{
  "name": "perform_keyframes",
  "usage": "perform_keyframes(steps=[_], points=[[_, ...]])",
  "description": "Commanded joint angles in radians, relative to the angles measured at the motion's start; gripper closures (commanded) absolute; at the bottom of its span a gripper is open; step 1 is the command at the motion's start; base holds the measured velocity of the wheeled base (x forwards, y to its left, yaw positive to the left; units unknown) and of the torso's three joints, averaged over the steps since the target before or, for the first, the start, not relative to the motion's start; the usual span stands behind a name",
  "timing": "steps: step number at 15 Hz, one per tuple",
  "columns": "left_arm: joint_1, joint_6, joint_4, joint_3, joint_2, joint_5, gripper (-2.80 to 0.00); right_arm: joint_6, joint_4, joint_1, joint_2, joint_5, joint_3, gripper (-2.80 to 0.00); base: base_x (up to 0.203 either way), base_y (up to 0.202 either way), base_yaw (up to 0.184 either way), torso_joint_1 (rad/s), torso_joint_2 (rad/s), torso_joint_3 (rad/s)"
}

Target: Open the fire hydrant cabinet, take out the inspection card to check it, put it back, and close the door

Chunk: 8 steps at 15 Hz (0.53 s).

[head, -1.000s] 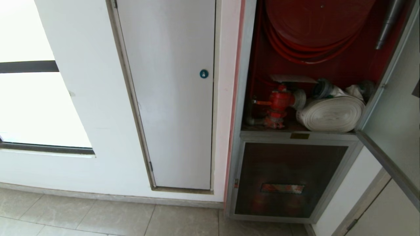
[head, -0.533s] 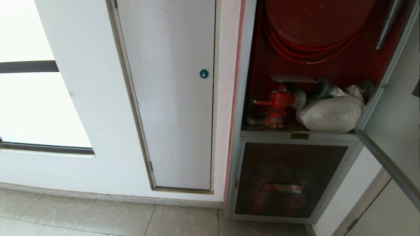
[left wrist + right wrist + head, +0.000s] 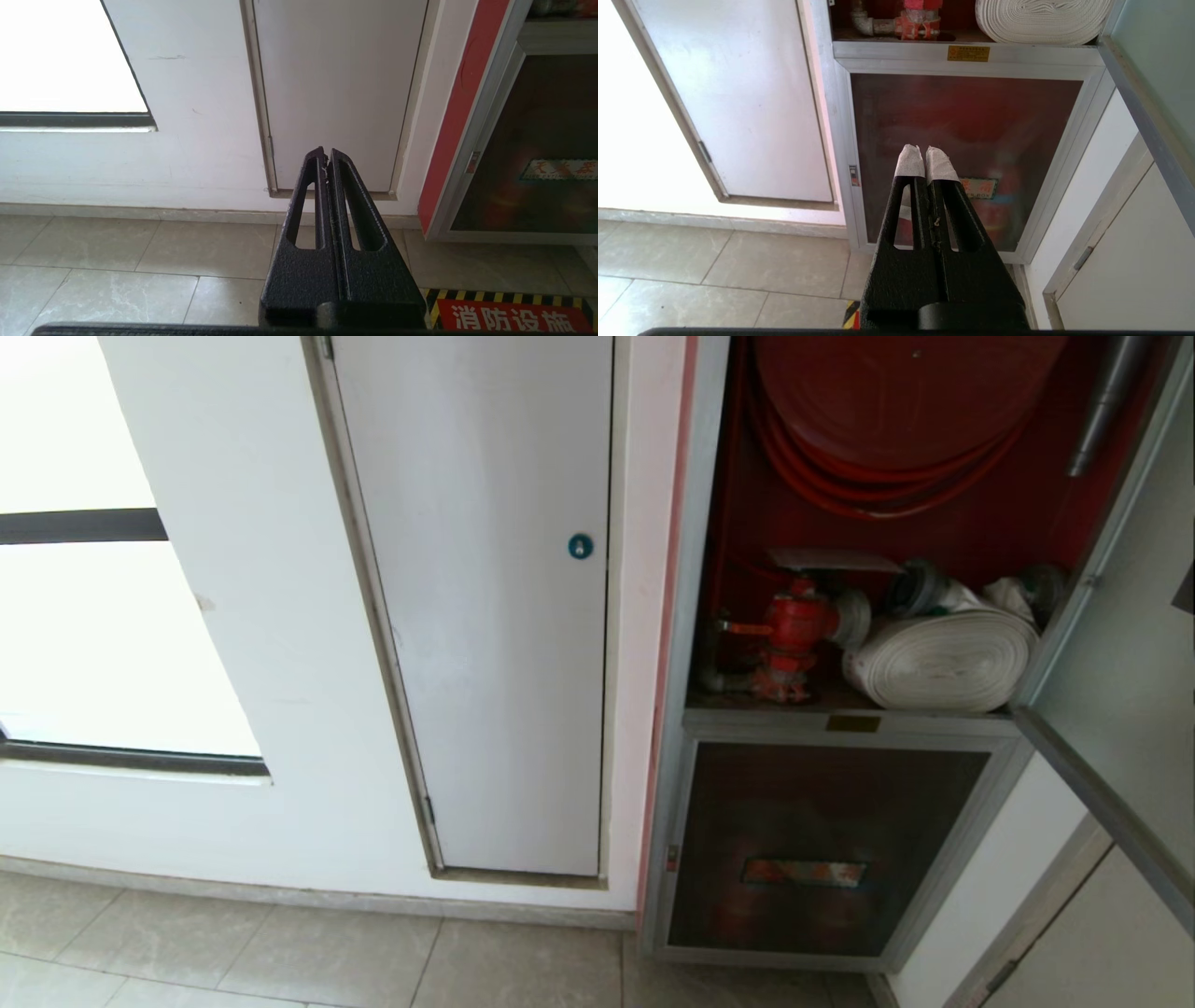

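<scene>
Door swung open – both pincers (left, right) closed, empty.

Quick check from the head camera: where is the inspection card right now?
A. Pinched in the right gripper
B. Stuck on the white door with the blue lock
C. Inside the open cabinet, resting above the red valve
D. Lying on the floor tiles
C: the inspection card lies flat inside the open fire hydrant cabinet, just above the red valve; the right gripper is shut and holds nothing.

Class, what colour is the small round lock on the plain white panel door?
Blue; the round lock shows best in the head view.
</scene>
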Motion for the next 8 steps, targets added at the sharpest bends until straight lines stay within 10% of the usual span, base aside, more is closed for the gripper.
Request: perform_keyframes(steps=[1, 8], points=[[0.000, 0.000, 0.000, 0.006, 0.001, -0.001, 0.00, 0.000, -0.001, 0.000, 0.001, 0.000, 0.003, 0.00, 0.000, 0.000, 0.000, 0.000, 0.00, 0.000], [0.000, 0.000, 0.000, 0.006, 0.001, -0.001, 0.00, 0.000, -0.001, 0.000, 0.001, 0.000, 0.002, 0.00, 0.000, 0.000, 0.000, 0.000, 0.00, 0.000]])
